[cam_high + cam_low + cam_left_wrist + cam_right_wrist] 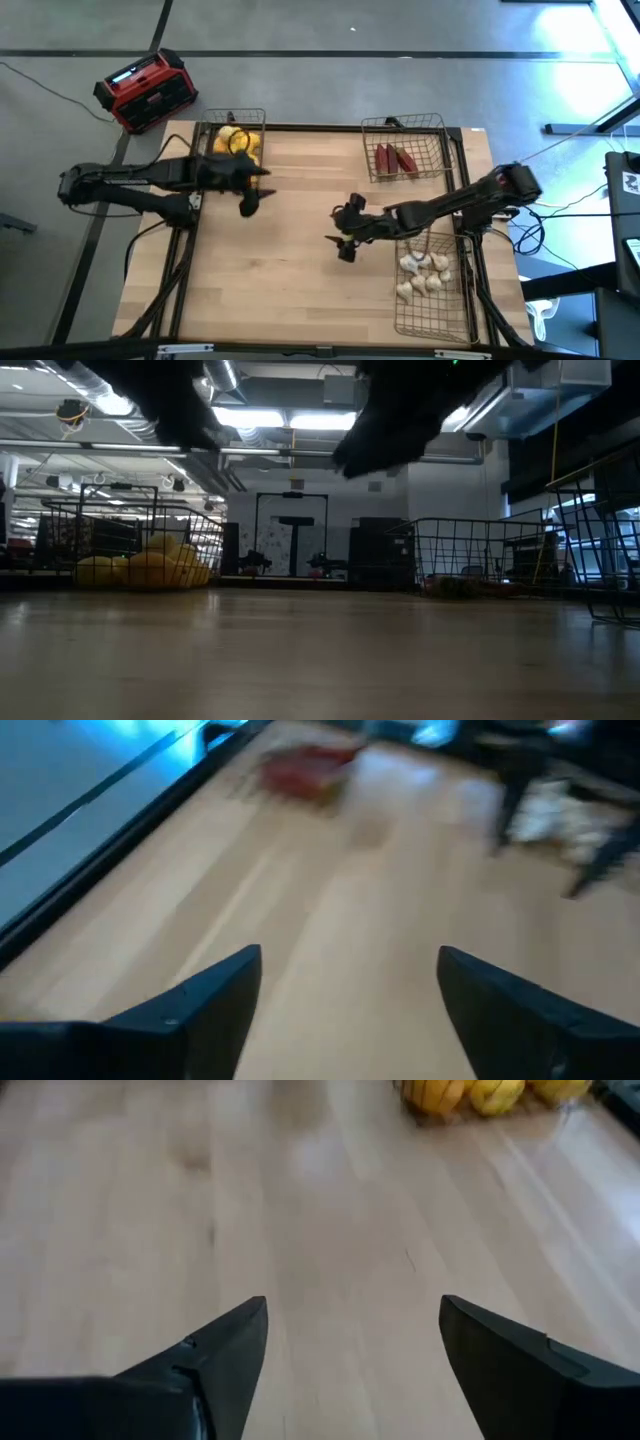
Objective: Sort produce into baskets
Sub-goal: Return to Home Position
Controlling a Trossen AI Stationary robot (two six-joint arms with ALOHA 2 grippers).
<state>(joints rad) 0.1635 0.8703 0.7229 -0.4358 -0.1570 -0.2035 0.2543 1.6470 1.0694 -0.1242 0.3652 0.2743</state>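
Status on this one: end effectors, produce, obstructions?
Left end effector and right end effector open, empty, over mid-table. Lemons, red pieces, garlic bulbs in separate baskets. No obstruction seen.

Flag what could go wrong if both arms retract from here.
1. The left gripper, open, hangs close beside the lemon basket. Swinging back could clip its wire, shifting it or spilling lemons.
2. The right arm lies between the garlic basket and the basket of red pieces. A sideways sweep might snag either one. The right gripper is open over bare table.
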